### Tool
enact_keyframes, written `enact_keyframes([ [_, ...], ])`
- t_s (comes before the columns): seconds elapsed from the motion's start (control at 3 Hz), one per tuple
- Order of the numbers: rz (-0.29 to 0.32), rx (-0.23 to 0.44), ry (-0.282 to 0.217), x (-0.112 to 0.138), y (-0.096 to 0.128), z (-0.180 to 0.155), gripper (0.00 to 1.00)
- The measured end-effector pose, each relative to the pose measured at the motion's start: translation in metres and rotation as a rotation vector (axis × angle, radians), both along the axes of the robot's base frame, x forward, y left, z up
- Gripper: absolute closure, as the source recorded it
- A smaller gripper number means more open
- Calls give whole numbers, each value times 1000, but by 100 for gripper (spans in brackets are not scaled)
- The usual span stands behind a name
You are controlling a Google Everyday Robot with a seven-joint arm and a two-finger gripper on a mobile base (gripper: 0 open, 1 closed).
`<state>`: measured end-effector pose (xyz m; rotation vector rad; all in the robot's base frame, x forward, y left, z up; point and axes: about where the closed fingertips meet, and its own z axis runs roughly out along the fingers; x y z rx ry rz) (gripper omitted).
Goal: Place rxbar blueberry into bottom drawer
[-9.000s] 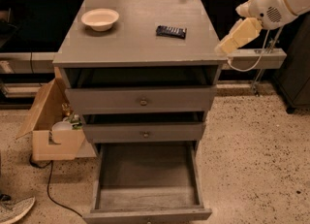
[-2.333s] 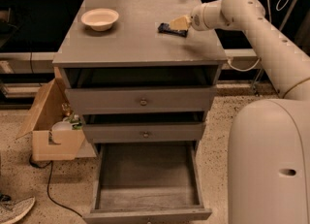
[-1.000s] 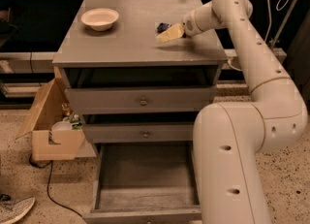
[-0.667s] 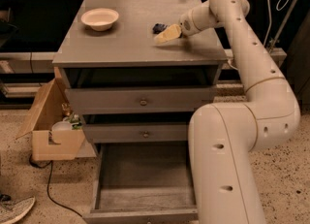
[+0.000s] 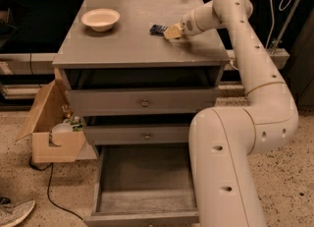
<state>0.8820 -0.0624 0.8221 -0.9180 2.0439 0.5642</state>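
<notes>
The rxbar blueberry (image 5: 156,28) is a dark flat bar on the grey cabinet top, right of the middle. Only its left end shows. My gripper (image 5: 170,32) reaches in from the right and is closing on the bar, covering the rest of it, at or just above the top's surface. The bottom drawer (image 5: 143,177) is pulled out below, its bare grey floor showing with nothing in it. My arm's lower links stand in front of the drawer's right side.
A cream bowl (image 5: 100,18) sits on the cabinet top at the left. The two knobbed drawers (image 5: 144,103) above the bottom one are shut. A cardboard box (image 5: 54,132) with bottles stands left of the cabinet. A cable and a shoe (image 5: 14,211) lie on the floor.
My gripper came from the right onto the bar, is closing over it, and has shifted left across the top with the bar.
</notes>
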Motion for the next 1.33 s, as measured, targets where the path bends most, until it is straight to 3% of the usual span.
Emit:
enact_keyframes([
  [0.33,0,0,0,0,0,3,89],
  [0.67,18,99,-52,1,4,23,100],
  [1.0,67,161,-135,-5,13,60,100],
  [1.33,103,163,-226,-14,14,102,100],
])
